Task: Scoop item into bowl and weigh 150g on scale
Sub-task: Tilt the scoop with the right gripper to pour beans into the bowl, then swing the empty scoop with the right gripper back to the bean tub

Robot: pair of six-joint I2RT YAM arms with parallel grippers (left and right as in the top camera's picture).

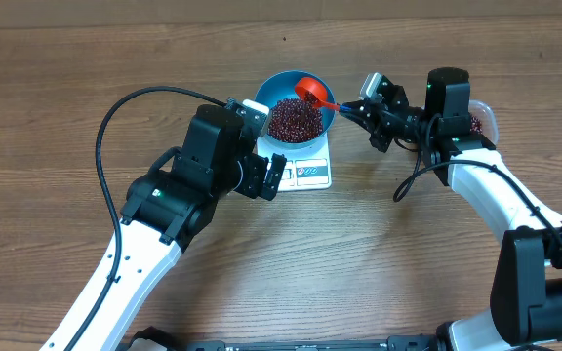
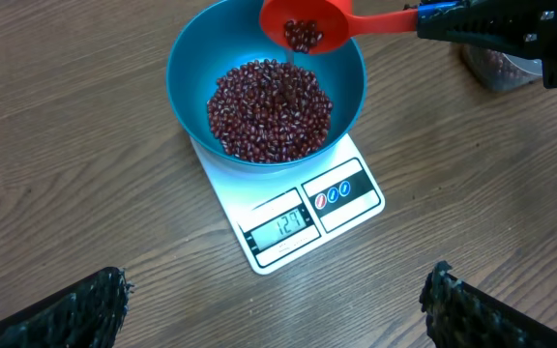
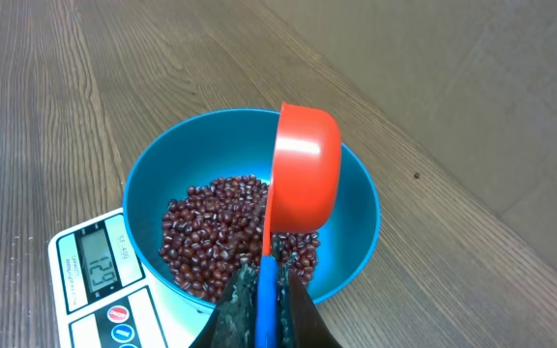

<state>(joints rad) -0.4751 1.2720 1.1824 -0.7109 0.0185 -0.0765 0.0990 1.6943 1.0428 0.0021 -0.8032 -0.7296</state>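
**Overshoot is the main risk as the scoop tips over the bowl**

Nearest the robot's base, the left arm [image 1: 179, 185] hangs high over the table [image 2: 66, 193] just short of the scale [image 2: 232, 198], its jaws spread wide and holding nothing. A small drift forward would pass well above the scale's front edge and not upset the reading. The display shows three digits that seem to be below the target, though the last one is too small to read with confidence.

The blue bowl [image 2: 196, 58] sits on the scale, already well filled with beans [image 2: 269, 111]. With little weight left to add, the likeliest fault is a dump rather than a trickle: if the red scoop [image 2: 346, 21] rolls further, its few remaining beans would drop at once and could carry the reading past the mark. The scoop hangs over the far rim, not the centre, so beans may also bounce out onto the table. Should it dip and touch the rim, it would press on the bowl and give a false weight.

The right arm [image 1: 427, 127] reaches in from the far right with its wrist rolled, so the scoop is turned on its side, mouth towards the bowl. Its jaws are clamped on the scoop's handle. Behind it stands the clear tub [image 2: 496, 70] of beans.
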